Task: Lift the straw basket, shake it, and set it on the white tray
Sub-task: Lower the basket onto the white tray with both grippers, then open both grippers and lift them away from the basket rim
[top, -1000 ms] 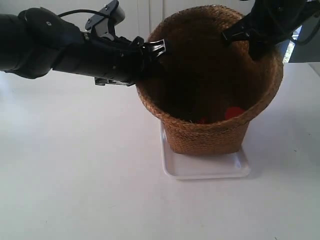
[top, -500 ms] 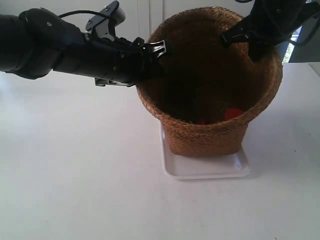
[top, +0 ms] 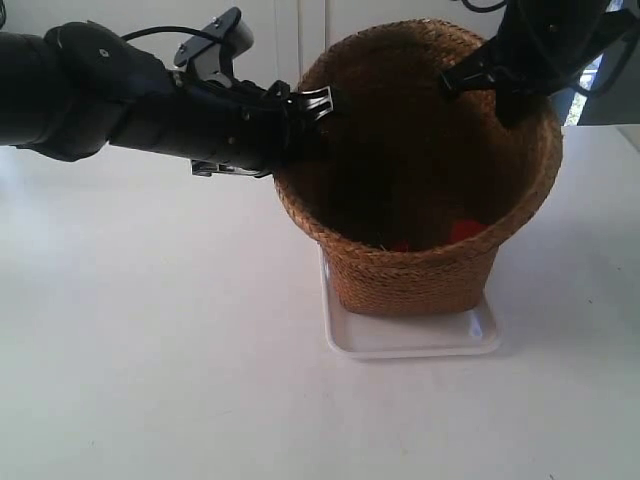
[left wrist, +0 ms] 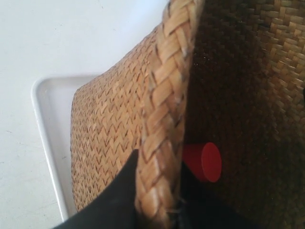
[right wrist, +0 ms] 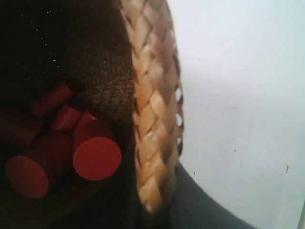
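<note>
Nearest me is bare desk [top: 150, 400], then one white tray [top: 410, 338]. One straw basket [top: 410, 275] stands over it, covering most of it and leaning a little. I can't tell whether its base is touching the tray or just above it.

I read this as the last step, the set-down. Next I need a slow, level lowering until the base sits flat inside the tray rim, then both hands let go together so the basket doesn't tip.

At the rim, my left hand [left wrist: 159, 191] is clenched on the braided edge, one finger outside and one inside. My right hand [right wrist: 155, 200] is grasping the rim too – the outer finger is plain, the inner one is lost in shadow.

Count: two arms, one at the exterior view's left [top: 120, 100] and one at the exterior view's right [top: 540, 40]. The basket holds at least four red cylinders [right wrist: 96, 159] – more may be hidden.
</note>
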